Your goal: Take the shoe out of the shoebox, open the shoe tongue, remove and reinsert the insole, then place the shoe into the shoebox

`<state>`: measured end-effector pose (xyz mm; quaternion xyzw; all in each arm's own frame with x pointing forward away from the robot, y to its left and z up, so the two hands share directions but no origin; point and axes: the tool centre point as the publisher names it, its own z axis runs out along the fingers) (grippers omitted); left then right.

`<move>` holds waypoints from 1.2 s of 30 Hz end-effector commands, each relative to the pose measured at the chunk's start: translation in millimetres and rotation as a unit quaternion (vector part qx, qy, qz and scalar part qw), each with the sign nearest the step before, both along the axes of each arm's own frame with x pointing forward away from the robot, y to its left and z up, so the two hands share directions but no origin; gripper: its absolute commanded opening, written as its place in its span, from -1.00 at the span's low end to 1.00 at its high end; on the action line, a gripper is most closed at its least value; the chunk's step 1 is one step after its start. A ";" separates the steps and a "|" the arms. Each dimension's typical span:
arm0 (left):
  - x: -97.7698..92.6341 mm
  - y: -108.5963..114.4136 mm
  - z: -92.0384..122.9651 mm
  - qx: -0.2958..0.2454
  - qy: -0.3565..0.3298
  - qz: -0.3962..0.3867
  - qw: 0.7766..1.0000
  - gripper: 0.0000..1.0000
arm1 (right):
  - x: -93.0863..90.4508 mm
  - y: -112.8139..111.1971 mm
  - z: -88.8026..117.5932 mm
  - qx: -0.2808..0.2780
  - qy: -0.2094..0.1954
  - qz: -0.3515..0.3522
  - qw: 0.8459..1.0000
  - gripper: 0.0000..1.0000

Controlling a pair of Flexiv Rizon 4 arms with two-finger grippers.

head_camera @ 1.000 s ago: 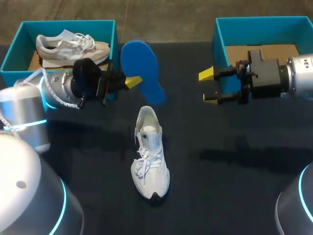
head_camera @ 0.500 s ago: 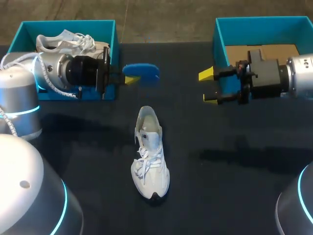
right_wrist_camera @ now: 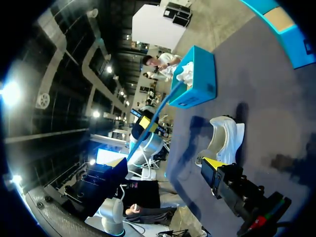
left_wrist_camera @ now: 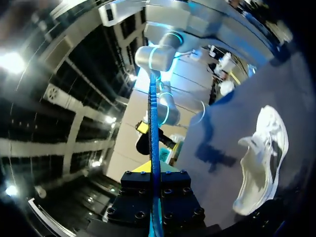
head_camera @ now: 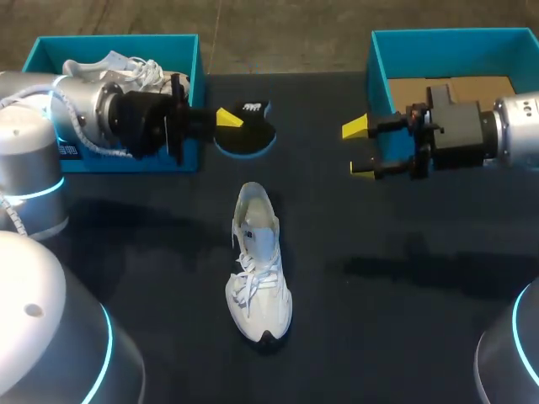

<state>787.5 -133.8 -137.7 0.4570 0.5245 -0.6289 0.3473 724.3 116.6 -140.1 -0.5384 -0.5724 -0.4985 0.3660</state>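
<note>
White shoe (head_camera: pixel 258 273) lies on the dark table (head_camera: pixel 396 278), outside both boxes. Toe points to 6 o'clock (toward the robot), heel to 12. Laces are loose and the mouth is open, w/ a pale inside showing.

At 12 o'clock from the shoe, a little apart from the heel, the insole (head_camera: pixel 249 140) is held in the L gripper (head_camera: pixel 231 119). Its fingers are pinched tight on the insole's edge, one yellow tip lying against it. The insole shows a dark face w/ a blue rim, its top side, w/ a white logo on it. The L arm comes in from 9 o'clock, across the front of the teal L shoebox (head_camera: pixel 118 40), which holds a second white shoe (head_camera: pixel 105 66).

L wrist view: the insole (left_wrist_camera: pixel 154 128) is edge-on, a thin blue line running straight out from btwn the fingers. The shoe (left_wrist_camera: pixel 261 158) lies ahead and off to one side.

R gripper (head_camera: pixel 360 148) sits at 2 o'clock from the shoe, well apart, just in front of the teal R shoebox (head_camera: pixel 379 63), whose cardboard floor shows. Its fingers are spread wide, nothing btwn them.

R wrist view: the shoe (right_wrist_camera: pixel 224 138) is ahead of the gripper, w/ the L shoebox (right_wrist_camera: pixel 197 79) beyond it.
</note>
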 end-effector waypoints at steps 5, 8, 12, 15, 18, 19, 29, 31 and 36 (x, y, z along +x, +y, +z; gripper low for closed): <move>-3.0 -1.3 -2.3 -0.043 -0.298 0.037 0.953 -1.00 | 0.9 2.4 -1.1 0.001 -0.001 -0.001 1.000 1.00; -2.4 -2.8 -4.0 -0.039 -0.291 0.041 0.955 -1.00 | 0.9 2.4 -1.1 0.001 -0.001 -0.001 1.000 1.00; -1.3 -5.1 -4.6 -0.037 -0.284 0.044 0.957 -1.00 | 3.0 14.6 -1.5 -0.005 0.000 0.021 1.000 1.00; -0.5 -6.9 -4.4 -0.038 -0.279 0.045 0.959 -1.00 | 4.5 24.2 -3.3 0.000 -0.001 0.027 1.000 1.00; 1.0 -8.7 -4.3 -0.039 -0.267 0.048 0.962 -1.00 | 4.4 33.7 -3.6 0.001 -0.001 0.029 1.000 1.00; 1.5 -9.3 -4.4 -0.039 -0.269 0.048 0.961 -1.00 | 4.2 35.6 -4.2 0.001 -0.001 0.029 1.000 1.00; 2.1 -23.6 -11.7 -0.038 -0.243 0.044 0.968 -1.00 | 4.9 63.3 -1.5 -0.005 0.007 0.040 0.999 1.00; 1.9 -27.6 -12.2 -0.042 -0.241 0.042 0.969 -1.00 | 6.0 68.4 -1.8 -0.005 0.009 0.045 0.999 1.00; -0.1 -38.5 -13.4 -0.049 -0.232 0.037 0.971 -1.00 | 8.0 78.0 -3.3 -0.002 0.012 0.055 0.998 1.00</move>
